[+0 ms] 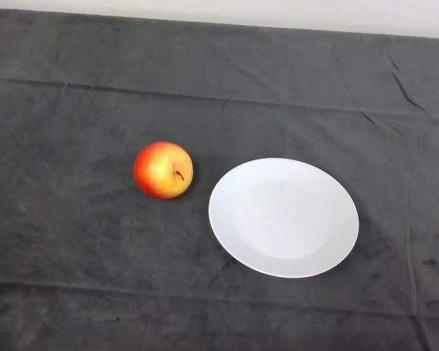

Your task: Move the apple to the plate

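Note:
A red and yellow apple (163,170) lies on the dark cloth left of centre, its stem facing up and to the right. A white round plate (283,217) lies just right of the apple, a small gap between them. The plate has nothing on it.
The dark cloth (73,95) covers the whole table, with creases along the back and right side. A pale strip of wall or floor (278,11) shows beyond the table's far edge.

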